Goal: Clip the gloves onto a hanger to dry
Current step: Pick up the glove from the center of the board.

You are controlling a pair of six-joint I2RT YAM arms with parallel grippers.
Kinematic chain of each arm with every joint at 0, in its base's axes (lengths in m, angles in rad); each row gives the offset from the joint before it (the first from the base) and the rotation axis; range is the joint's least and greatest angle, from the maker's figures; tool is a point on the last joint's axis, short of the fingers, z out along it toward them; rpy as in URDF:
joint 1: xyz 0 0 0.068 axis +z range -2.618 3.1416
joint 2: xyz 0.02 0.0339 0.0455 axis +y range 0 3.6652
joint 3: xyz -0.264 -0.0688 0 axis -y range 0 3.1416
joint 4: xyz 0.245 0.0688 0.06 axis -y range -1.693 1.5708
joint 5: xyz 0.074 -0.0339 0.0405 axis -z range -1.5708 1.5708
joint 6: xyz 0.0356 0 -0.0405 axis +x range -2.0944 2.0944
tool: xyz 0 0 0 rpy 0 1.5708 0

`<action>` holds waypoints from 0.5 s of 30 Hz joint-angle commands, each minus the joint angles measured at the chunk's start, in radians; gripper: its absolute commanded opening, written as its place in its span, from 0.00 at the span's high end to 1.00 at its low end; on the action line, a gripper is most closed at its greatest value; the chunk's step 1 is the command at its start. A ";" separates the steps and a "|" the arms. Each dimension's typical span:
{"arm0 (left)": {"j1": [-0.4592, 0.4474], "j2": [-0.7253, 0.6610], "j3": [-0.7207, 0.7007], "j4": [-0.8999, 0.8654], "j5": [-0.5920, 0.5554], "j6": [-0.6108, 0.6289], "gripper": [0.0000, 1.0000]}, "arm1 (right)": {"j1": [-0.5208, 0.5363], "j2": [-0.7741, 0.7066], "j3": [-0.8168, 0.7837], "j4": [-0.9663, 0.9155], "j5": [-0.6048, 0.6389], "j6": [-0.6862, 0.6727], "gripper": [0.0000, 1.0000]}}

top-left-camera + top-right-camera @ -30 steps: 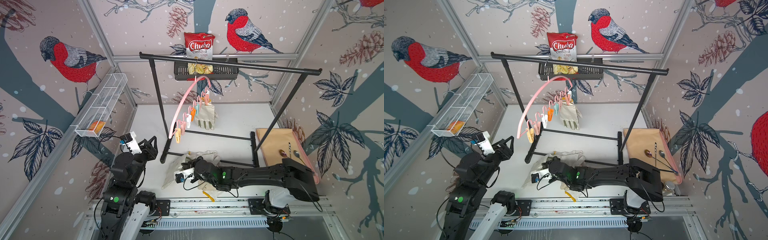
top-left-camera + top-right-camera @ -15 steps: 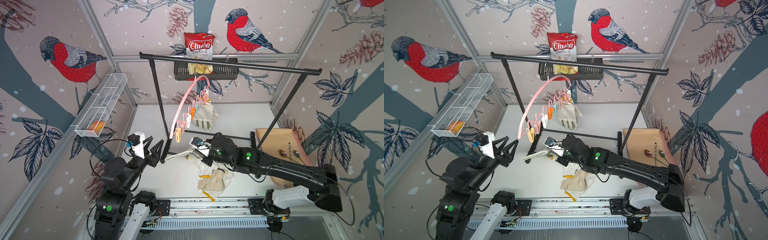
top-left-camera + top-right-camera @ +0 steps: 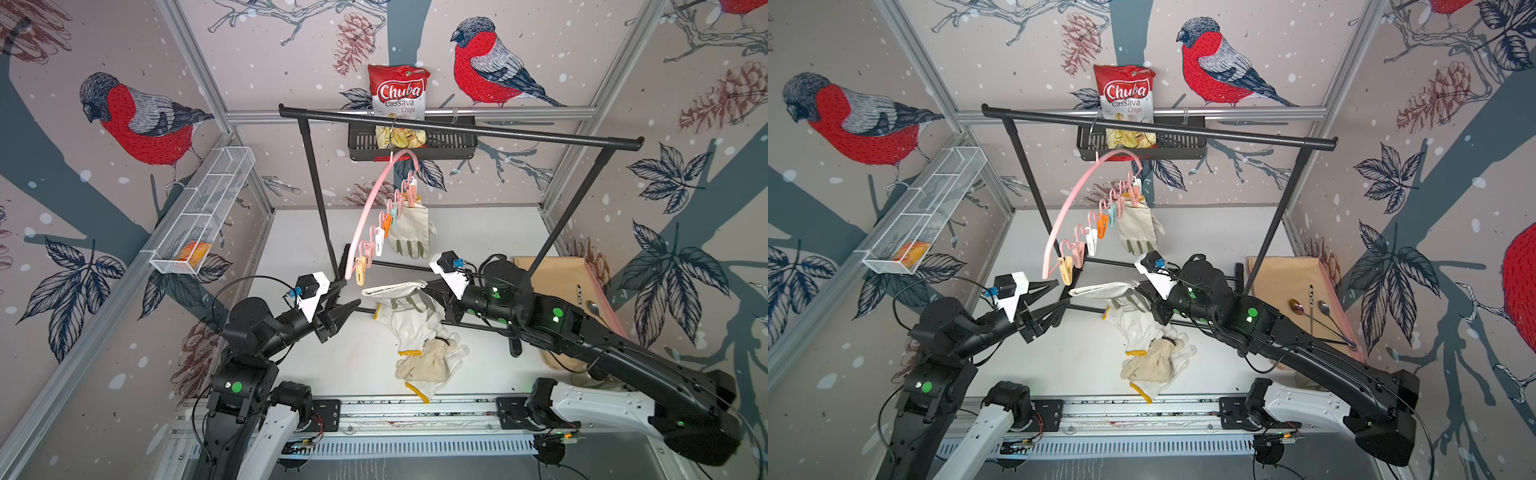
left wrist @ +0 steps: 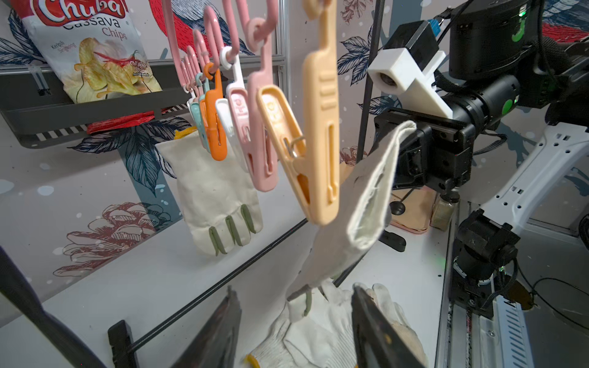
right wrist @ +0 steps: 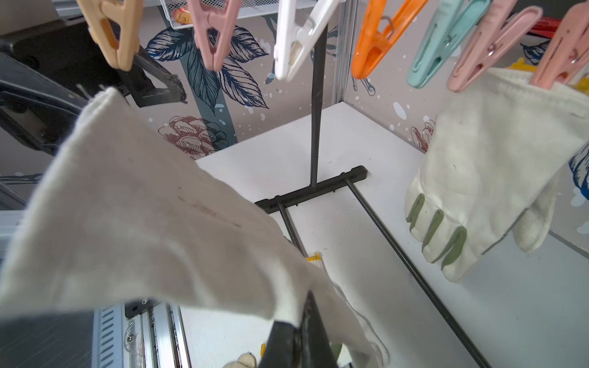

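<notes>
Mid-frame in a top view, the right claw (image 3: 436,293) pinches a white cloth glove (image 3: 395,290) off the bench (image 3: 353,365), long axis near level, cuff pointing frame-left just below the lowest yellow peg (image 3: 360,266) of the hanger (image 3: 370,208), and the spread, empty left claw (image 3: 348,295) hovers nearest that peg.

Bright, even light, soft shadows; wrist-view foregrounds are blurred.

**Rack** (image 3: 540,135), taken as reference:
- hanger (image 3: 362,220) hung from its top bar
- pegged glove (image 3: 409,232) under the hanger's far end
- lifted glove (image 3: 395,290) beneath the hanger's near end
- glove heap (image 3: 424,353) on the table (image 3: 353,365), before the rack
- basket (image 3: 449,145) holding a chips bag (image 3: 399,93), behind
- wire shelf (image 3: 199,216), left
- tray (image 3: 557,270), right
</notes>
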 commanded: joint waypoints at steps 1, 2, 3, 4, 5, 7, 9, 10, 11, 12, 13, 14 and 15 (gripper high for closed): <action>-0.001 0.014 -0.021 0.169 0.061 -0.057 0.44 | 0.000 -0.011 0.003 0.014 -0.039 0.006 1.00; -0.001 0.022 -0.027 0.190 0.071 -0.070 0.44 | 0.001 -0.010 0.001 0.017 -0.048 0.015 1.00; -0.002 0.027 -0.031 0.209 0.081 -0.084 0.44 | 0.000 -0.009 0.001 0.022 -0.054 0.022 1.00; -0.001 0.032 -0.034 0.236 0.096 -0.103 0.44 | 0.004 -0.005 0.001 0.029 -0.058 0.029 1.00; -0.001 0.038 -0.035 0.255 0.114 -0.118 0.45 | 0.004 0.000 0.001 0.036 -0.055 0.037 1.00; -0.001 0.052 -0.032 0.266 0.153 -0.135 0.45 | 0.007 0.006 0.001 0.051 -0.049 0.048 1.00; -0.002 0.058 -0.030 0.254 0.186 -0.140 0.46 | 0.007 0.010 0.001 0.066 -0.045 0.050 1.00; -0.002 0.058 -0.031 0.245 0.199 -0.141 0.46 | 0.007 0.013 0.001 0.073 -0.040 0.051 1.00; -0.005 0.055 -0.034 0.237 0.206 -0.143 0.46 | 0.007 0.015 0.003 0.079 -0.040 0.051 1.00; -0.008 0.054 -0.039 0.236 0.214 -0.151 0.47 | 0.009 0.016 0.003 0.083 -0.039 0.052 1.00; -0.012 0.051 -0.043 0.239 0.225 -0.162 0.47 | 0.009 0.016 0.005 0.087 -0.037 0.055 1.00; -0.017 0.051 -0.046 0.238 0.234 -0.172 0.48 | 0.010 0.019 0.005 0.092 -0.035 0.059 1.00; -0.020 0.051 -0.047 0.230 0.243 -0.174 0.48 | 0.008 0.019 0.005 0.093 -0.035 0.059 1.00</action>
